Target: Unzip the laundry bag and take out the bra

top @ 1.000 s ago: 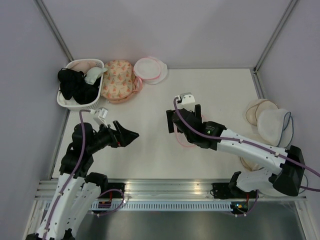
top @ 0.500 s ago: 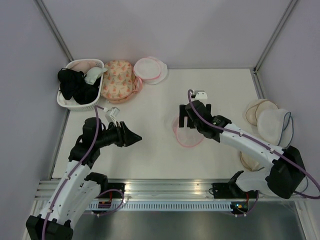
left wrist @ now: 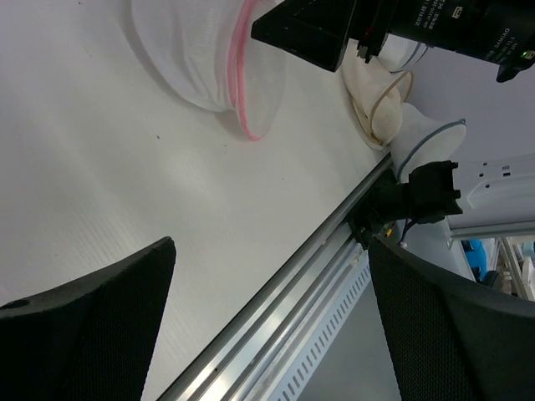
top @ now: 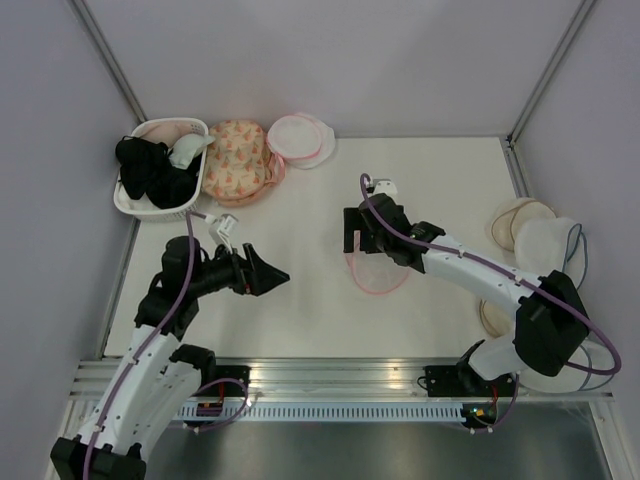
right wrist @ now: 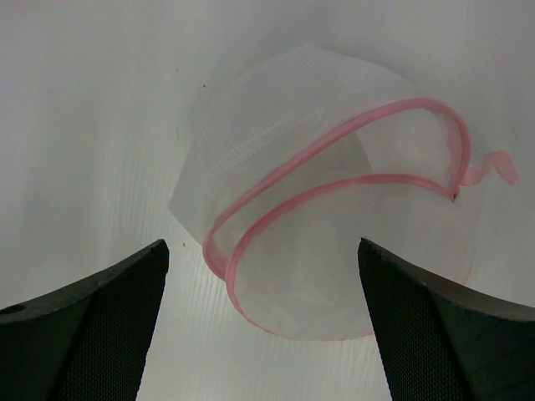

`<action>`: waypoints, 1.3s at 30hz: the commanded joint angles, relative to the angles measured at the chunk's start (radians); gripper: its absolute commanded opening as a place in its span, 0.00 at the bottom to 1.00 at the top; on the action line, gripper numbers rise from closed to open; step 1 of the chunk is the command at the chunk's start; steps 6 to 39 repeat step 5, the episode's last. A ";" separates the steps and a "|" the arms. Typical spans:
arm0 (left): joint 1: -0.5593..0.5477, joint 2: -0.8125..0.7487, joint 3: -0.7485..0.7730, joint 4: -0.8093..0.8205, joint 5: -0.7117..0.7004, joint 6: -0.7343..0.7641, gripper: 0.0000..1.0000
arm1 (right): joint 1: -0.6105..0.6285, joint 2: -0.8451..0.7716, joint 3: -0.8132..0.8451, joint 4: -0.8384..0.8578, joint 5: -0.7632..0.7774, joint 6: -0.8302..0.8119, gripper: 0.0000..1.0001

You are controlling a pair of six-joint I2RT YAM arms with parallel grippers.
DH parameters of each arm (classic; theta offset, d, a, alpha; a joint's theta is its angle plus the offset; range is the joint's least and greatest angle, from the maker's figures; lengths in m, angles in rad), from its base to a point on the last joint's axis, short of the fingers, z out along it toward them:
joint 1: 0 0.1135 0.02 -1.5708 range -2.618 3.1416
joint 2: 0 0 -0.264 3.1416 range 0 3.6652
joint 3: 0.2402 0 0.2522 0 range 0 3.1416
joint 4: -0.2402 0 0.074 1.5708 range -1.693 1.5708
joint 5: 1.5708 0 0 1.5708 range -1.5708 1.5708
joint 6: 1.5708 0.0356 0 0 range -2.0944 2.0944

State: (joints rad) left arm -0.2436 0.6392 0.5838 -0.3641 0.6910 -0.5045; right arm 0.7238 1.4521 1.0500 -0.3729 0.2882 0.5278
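Note:
The laundry bag (top: 377,276) lies open at the table's middle, its pink-edged white mesh halves parted; no black garment shows inside it in the right wrist view (right wrist: 334,200). It also shows in the left wrist view (left wrist: 201,58). My right gripper (top: 370,243) hovers just above the bag's far side, jaws wide open and empty (right wrist: 262,244). My left gripper (top: 268,272) is open and empty, left of the bag and apart from it (left wrist: 272,244). Black fabric (top: 150,175) lies in the basket at the back left; I cannot tell whether it is the bra.
A white basket (top: 128,203) holds black and white garments. A peach floral dome bag (top: 235,160) and another pink-edged white bag (top: 298,138) lie at the back. White domes with blue edging (top: 548,248) lie at the right edge. A metal rail (top: 340,375) runs along the near edge.
My right gripper came down lower over the bag, leaving the open bag on the table, then shifted slightly left. My left gripper moved a little right toward the bag.

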 commanded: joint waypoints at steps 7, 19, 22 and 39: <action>-0.006 0.060 0.042 0.030 0.048 -0.005 1.00 | -0.001 0.007 0.042 0.017 -0.024 0.014 0.98; -0.006 0.060 0.042 0.030 0.048 -0.005 1.00 | -0.001 0.007 0.042 0.017 -0.024 0.014 0.98; -0.006 0.060 0.042 0.030 0.048 -0.005 1.00 | -0.001 0.007 0.042 0.017 -0.024 0.014 0.98; -0.006 0.060 0.042 0.030 0.048 -0.005 1.00 | -0.001 0.007 0.042 0.017 -0.024 0.014 0.98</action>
